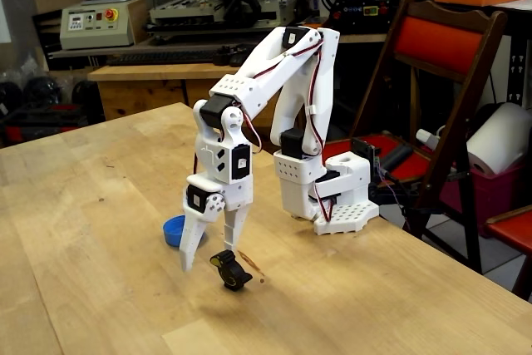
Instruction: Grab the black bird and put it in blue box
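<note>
A: Looking at the fixed view, your white two-finger gripper (209,260) hangs fingers-down over the pale wooden table (91,230), and the small black toy bird with a yellow beak (230,270) sits on the wood right under the straighter finger (232,232).

B: Are you holding the bird?

A: No, not as I read it. The jaws stand partly apart with a clear gap, and only the one fingertip looks to reach the bird's top; the angled finger (190,248) is off to the left of it. I can't tell whether that tip truly touches.

B: And the target?

A: The shallow round blue plastic dish (174,229) rests on the table just behind the angled finger, partly hidden by it. You're placed this way, I'd judge, to straddle the bird, with a short carry to follow.
</note>
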`<state>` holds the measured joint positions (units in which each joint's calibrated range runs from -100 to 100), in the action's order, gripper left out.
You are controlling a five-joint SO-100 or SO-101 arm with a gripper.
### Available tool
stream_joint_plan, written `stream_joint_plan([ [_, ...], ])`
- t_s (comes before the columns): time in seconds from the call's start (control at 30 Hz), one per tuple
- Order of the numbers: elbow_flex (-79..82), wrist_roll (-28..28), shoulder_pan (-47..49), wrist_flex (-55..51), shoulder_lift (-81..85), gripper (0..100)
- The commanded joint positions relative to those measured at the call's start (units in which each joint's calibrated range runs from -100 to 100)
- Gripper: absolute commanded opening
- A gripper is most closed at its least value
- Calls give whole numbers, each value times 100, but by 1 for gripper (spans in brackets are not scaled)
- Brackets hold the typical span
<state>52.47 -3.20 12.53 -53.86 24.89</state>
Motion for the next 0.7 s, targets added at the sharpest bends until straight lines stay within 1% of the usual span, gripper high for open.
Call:
stream_joint_plan([
  [0.0, -34, -5, 73, -13, 31, 28],
  [0.3, -43, -39, 607, -21, 40, 28],
  [0.67, -43, -24, 629, -13, 31, 27],
])
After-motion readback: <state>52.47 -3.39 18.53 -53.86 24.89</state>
